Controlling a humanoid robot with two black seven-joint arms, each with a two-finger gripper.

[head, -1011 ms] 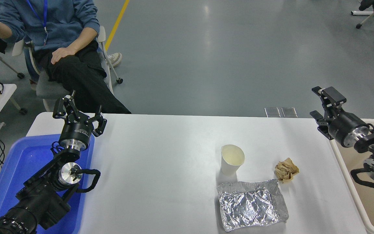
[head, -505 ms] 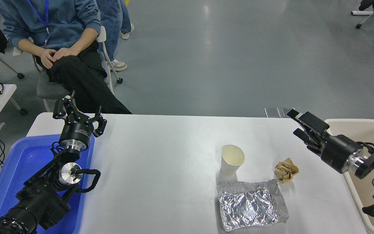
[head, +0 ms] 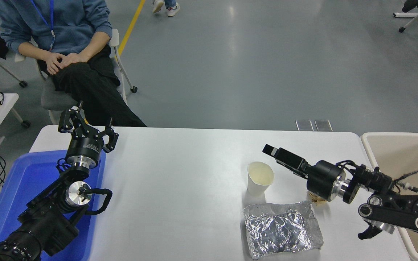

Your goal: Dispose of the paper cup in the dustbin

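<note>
- The right gripper (head: 271,150) reaches in from the right edge, lying nearly level and pointing left across the table (head: 180,203); its fingers are seen side-on as one dark bar, so whether they are apart or together cannot be told.
- The paper cup (head: 259,178) stands upright on the table just below and a little left of the right gripper's tip, its cream inside open to the camera; nothing grips it, and whether the tip touches the rim cannot be made out.
- A crumpled brown paper ball (head: 317,200) lies under the gripper's round wrist, mostly hidden, with only a sliver showing at the wrist's lower edge.
- A crinkled foil tray (head: 282,229) sits on the table nearer the camera than the gripper, just in front of the cup.
- The dustbin (head: 370,139) stands behind the gripper at the table's right end, well apart from the cup; the right arm's rear links cross over its near part.
- The left gripper (head: 87,125) is parked at the lower left with its fingers spread apart and holding nothing, far across the table from the cup, its arm lying over a blue plastic tray (head: 20,181).
- A person (head: 67,43) in a blue top and dark trousers sits on a chair beyond the table's far left corner, hands together on the lap.
</note>
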